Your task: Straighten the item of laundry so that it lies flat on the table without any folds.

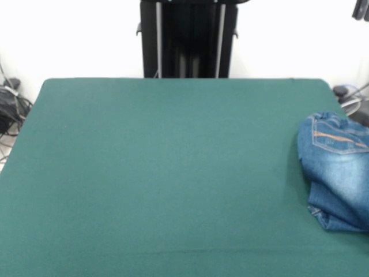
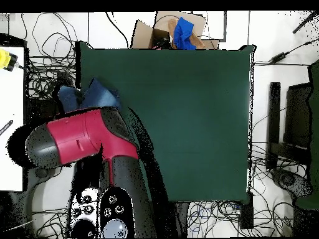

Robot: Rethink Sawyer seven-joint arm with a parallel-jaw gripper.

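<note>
The jeans (image 1: 337,173) lie bunched and folded at the right edge of the green table (image 1: 161,173), with an orange-stitched pocket facing up and part of them past the picture's edge. In the overhead view the jeans (image 2: 93,95) sit at the table's (image 2: 187,112) left edge, partly hidden under the red and black arm (image 2: 87,140). Two dark tips at the front view's top right corner are the gripper (image 1: 361,9), high above the jeans and apart from them. I cannot tell how it is set.
The black pedestal (image 1: 188,37) stands behind the table's far edge. Cables lie on the floor around the table (image 2: 43,68). A cardboard box (image 2: 149,34) holding something blue stands past the table's edge opposite the robot. A white surface (image 2: 12,124) is at the overhead view's left.
</note>
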